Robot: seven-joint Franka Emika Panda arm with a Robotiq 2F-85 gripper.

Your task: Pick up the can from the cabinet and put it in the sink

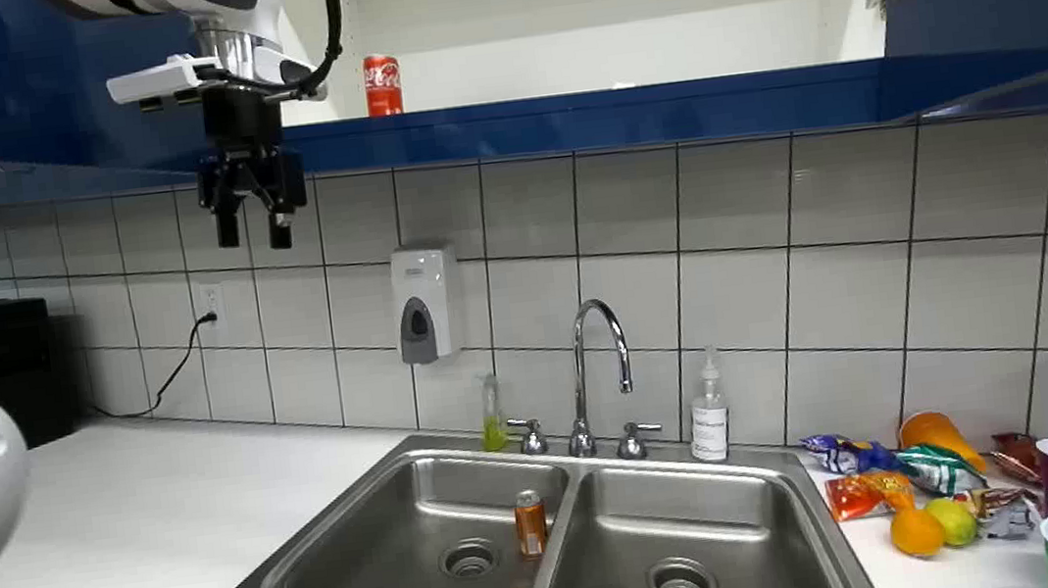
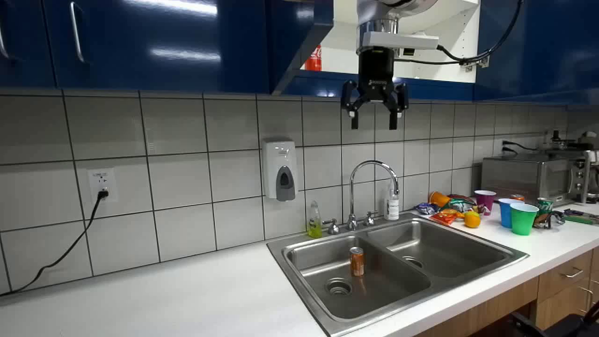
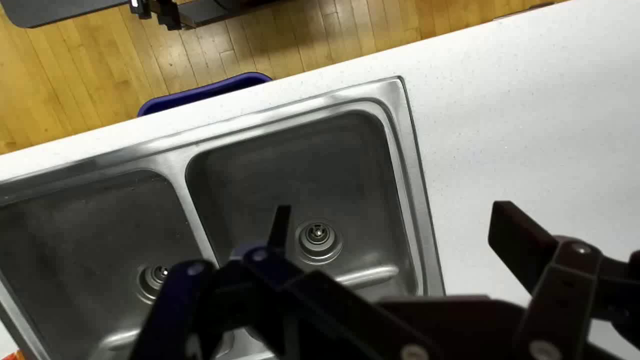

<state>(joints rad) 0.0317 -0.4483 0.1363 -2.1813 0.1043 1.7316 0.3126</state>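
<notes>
Along the near side, a white worktop [image 1: 135, 516] surrounds a steel sink [image 1: 564, 541]. An orange can [image 1: 531, 525] stands upright in the left basin [image 1: 386, 556], just right of its drain [image 1: 468, 559]. High over the sink's left side hang the jaws, spread wide, a gap between the fingertips [image 2: 354, 123]; the orange can is well below and apart from them. Beyond, at the left end of the open cabinet [image 1: 595, 54], a red can [image 1: 382, 85] stands higher than the jaws and well apart.
</notes>
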